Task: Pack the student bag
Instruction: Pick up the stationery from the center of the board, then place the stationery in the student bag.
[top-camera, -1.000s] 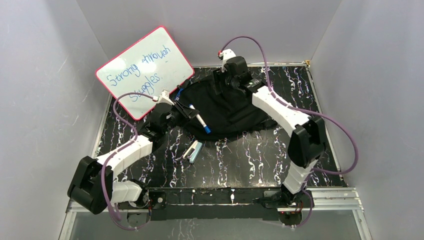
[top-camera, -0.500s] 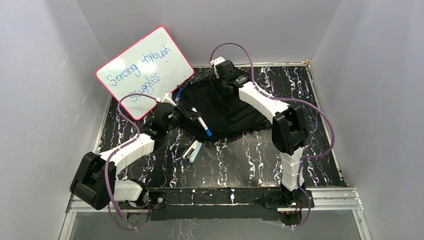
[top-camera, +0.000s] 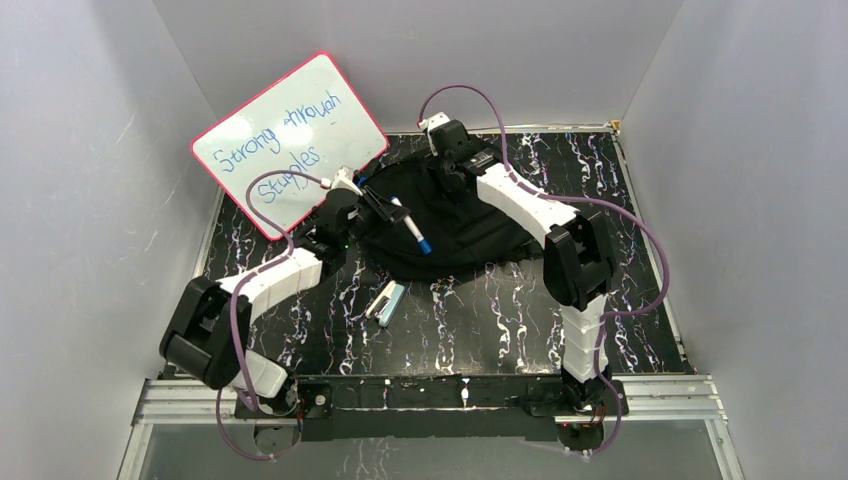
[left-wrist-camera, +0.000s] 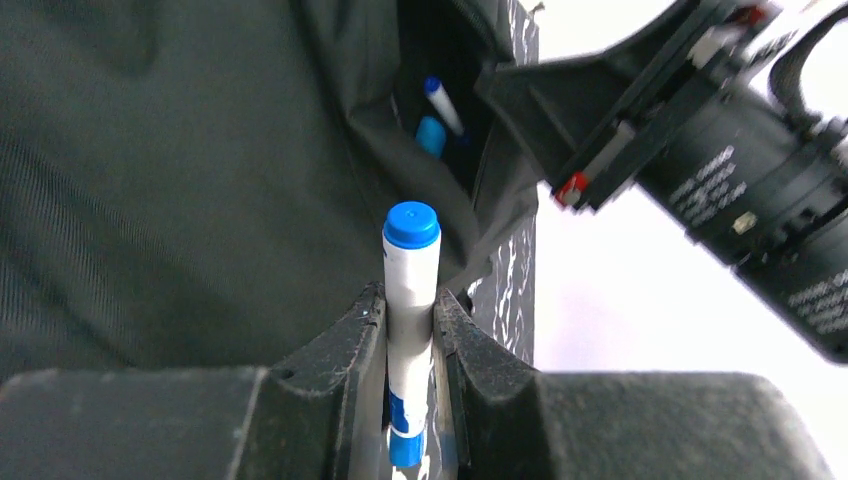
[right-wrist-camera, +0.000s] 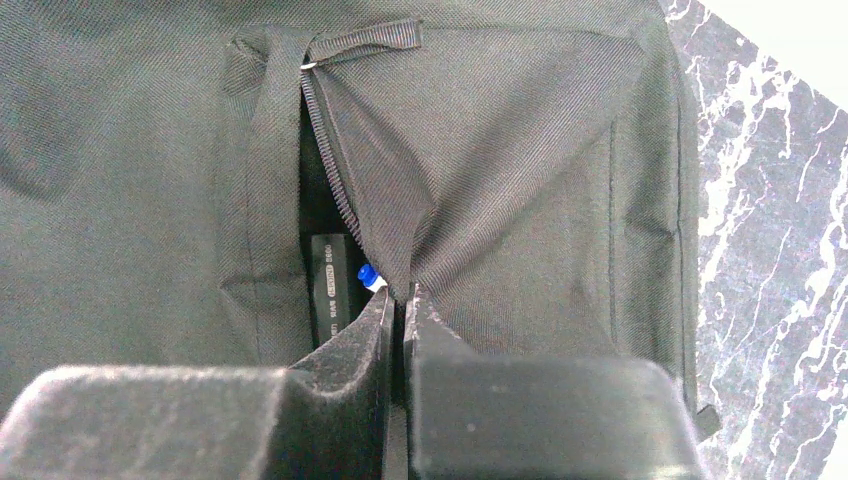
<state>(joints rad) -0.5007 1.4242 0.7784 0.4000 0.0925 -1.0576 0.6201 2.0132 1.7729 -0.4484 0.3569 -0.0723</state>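
The student bag (top-camera: 470, 225) lies black and flat at the back middle of the table. In the right wrist view my right gripper (right-wrist-camera: 403, 300) is shut on the bag's fabric flap (right-wrist-camera: 390, 200) beside the open zipper (right-wrist-camera: 325, 150). Inside the pocket show a black item (right-wrist-camera: 328, 285) and a blue-capped pen (right-wrist-camera: 370, 277). My left gripper (left-wrist-camera: 410, 305) is shut on a white marker with a blue cap (left-wrist-camera: 410, 260), held just in front of the pocket opening (left-wrist-camera: 440, 110). From above, the marker (top-camera: 410, 228) hangs over the bag's left part, with my right gripper (top-camera: 448, 172) at the bag's far edge.
A pink-framed whiteboard (top-camera: 290, 140) with blue writing leans against the back left wall. A small light-coloured item (top-camera: 385, 300) lies on the black marbled table (top-camera: 500, 320) in front of the bag. Grey walls enclose the table on three sides.
My right gripper has closed on the bag's flap at the far edge. The left arm has carried the marker farther back and right, over the bag.
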